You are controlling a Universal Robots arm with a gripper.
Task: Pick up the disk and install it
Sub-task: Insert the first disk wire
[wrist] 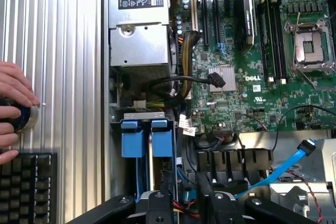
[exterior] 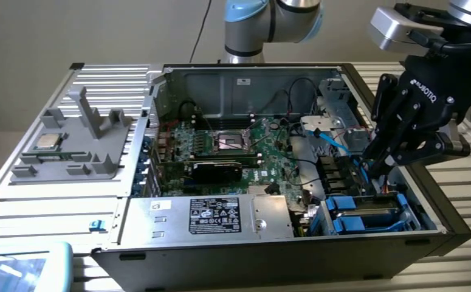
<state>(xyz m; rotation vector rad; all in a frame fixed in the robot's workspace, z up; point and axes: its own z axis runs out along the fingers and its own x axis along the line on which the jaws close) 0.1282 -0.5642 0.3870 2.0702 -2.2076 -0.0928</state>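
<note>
Black gripper [wrist: 181, 203] links crowd the near edge of your wrist view, hanging over the drive bay at the front corner of the open computer case [exterior: 219, 76], on the exterior view's right. Below them the disk [exterior: 366, 214] appears already seated in the bay, its blue end tabs showing beside the grey power supply [exterior: 211, 216], but your install is not nearly done yet. You cannot tell whether the jaws grip the disk or stand free of it: the fingertips are cut off, and the disk's label is hidden.
</note>
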